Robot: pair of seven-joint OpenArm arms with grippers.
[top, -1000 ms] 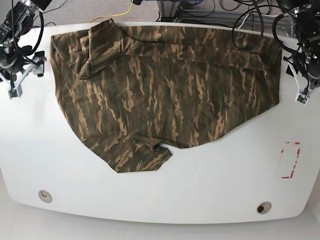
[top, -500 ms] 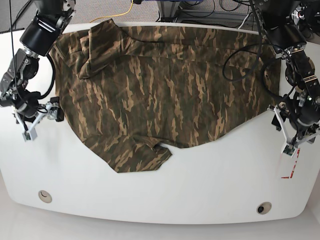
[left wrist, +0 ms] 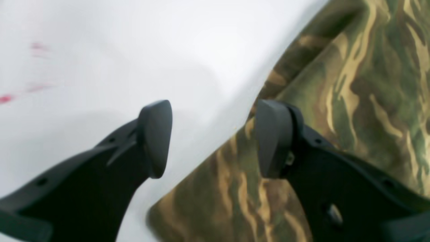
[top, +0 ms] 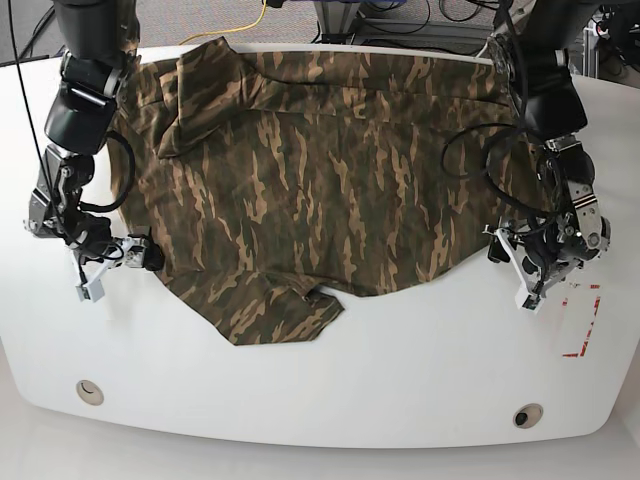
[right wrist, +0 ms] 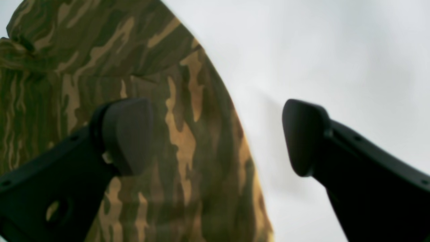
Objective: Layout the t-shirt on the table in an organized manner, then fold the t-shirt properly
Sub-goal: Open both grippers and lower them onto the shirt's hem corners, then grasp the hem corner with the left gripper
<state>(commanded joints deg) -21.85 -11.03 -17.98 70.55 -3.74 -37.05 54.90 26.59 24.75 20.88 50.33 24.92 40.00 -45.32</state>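
Both grippers — left (top: 512,268), right (top: 118,270) — have descended to the t-shirt's (top: 330,170) edges.

No readable text, labels or nos. anywhere on table (top: 330,390) or t-shirt (top: 330,170).

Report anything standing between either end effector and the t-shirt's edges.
Nothing visible. The left end effector is open astride the t-shirt edge, and the right end effector is open astride the opposite edge, with only bare table beside them.

The t-shirt (top: 330,170) wears olive, brown, tan and dark camouflage; the table (top: 330,390) is glossy white; the fingers (left wrist: 154,137) are black.
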